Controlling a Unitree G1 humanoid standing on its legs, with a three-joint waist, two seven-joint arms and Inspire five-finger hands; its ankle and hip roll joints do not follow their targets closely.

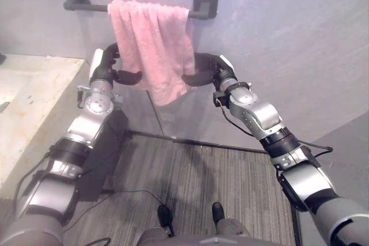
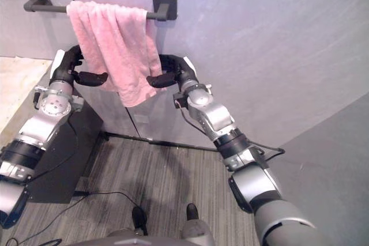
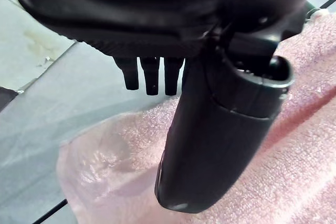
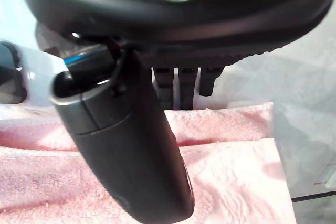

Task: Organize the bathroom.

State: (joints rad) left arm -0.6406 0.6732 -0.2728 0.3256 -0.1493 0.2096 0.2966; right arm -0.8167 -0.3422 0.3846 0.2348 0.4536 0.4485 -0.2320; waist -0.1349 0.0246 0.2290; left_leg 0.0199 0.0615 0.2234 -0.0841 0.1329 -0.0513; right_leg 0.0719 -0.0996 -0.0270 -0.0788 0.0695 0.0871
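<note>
Towel [image 1: 153, 44] drapes the wall rail [image 1: 86, 7]; left hand [image 1: 109, 67] and right hand [image 1: 210, 73] fingers open alongside.

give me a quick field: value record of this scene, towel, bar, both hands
towel: pink towel draped over the bar, hanging down the wall in folds
bar: dark towel bar fixed on the grey wall
left hand: left hand at the towel's left edge, thumb lying against the cloth
right hand: right hand at the towel's right edge, thumb against the cloth
grip: cannot tell whether either hand pinches the cloth
</note>
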